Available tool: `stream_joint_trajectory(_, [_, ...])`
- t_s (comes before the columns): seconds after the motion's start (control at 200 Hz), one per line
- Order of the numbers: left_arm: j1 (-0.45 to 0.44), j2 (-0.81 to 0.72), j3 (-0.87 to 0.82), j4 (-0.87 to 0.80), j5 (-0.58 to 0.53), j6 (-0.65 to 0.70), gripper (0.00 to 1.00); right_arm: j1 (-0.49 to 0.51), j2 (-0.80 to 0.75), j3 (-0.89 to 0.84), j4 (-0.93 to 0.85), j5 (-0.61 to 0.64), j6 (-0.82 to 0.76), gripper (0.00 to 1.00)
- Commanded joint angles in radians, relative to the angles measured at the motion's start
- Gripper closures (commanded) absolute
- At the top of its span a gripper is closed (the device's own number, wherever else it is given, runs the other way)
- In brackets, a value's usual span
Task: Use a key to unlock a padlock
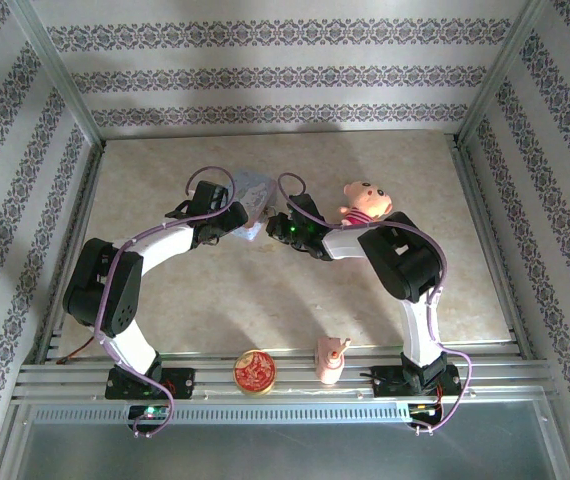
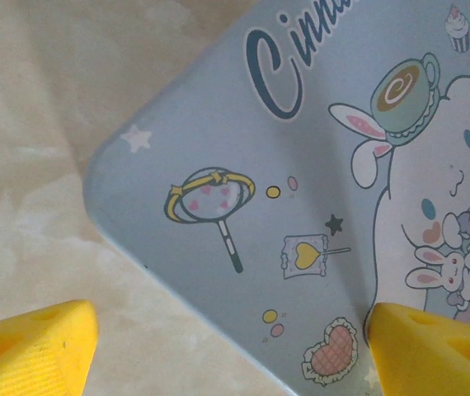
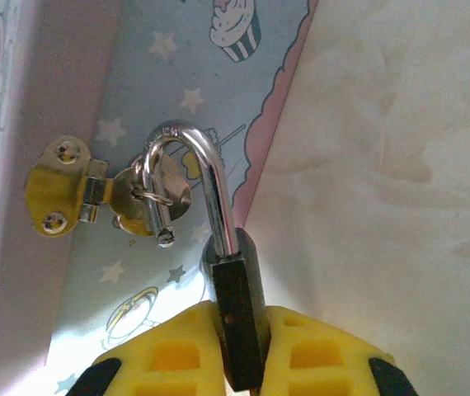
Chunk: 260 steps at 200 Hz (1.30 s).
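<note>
Here the right tool pinches the padlock, shackle through the hasp on the tin; the left tool gapes wide above it.

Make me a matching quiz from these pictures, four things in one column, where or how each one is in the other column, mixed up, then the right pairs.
Things:
1. padlock
2. left gripper
3. pink plush toy
4. round red object

Places or states:
A. at the near edge of the table
B. open, above a corner of the blue tin
C. clamped by the right gripper between its yellow fingers
D. just beyond the right arm

Pairs: 1-C, 2-B, 3-D, 4-A
</note>
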Motion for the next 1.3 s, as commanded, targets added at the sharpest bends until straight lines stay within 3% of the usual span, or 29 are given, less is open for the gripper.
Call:
stream_joint_trajectory(0.0, [0.01,0.006,-0.041,-0.08,0.0,0.008,0.16,-0.018,0.016,0.006,0.102,0.001,0.03,1.0])
stream_joint_trajectory(1.015, [0.013,-0.01,-0.049,-0.081,-0.009,0.019,0.17,-0.044,0.032,-0.002,0.195,-0.008,0.077,1.0])
stream_joint_trajectory(1.294, [0.032,-0.023,-0.05,-0.086,-0.024,0.024,0.26,-0.06,-0.038,-0.093,0.194,0.019,0.057,1.0])
